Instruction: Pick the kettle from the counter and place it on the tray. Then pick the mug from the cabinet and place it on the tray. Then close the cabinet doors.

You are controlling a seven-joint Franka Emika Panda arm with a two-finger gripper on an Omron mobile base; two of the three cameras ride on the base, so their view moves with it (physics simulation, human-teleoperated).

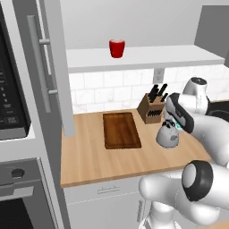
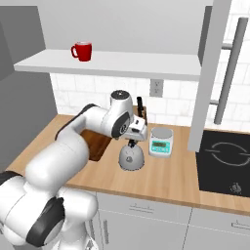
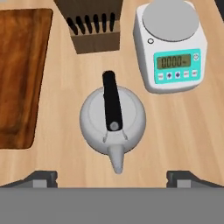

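In the left base view, the kettle stands on the counter, right of the tray; the mug sits on the cabinet shelf. In the right base view, the gripper hangs above the kettle, near the kitchen scale. In the hand view, the fingertips are spread wide apart, the kettle ahead of them.

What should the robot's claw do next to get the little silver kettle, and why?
Probably shift over to line up with the handle first, then lower onto the kettle. The claw hovers open above it, fingers spread wide, nothing held. The black handle lies ahead of them, so moving over to it before lowering and closing looks right. The tray waits empty.
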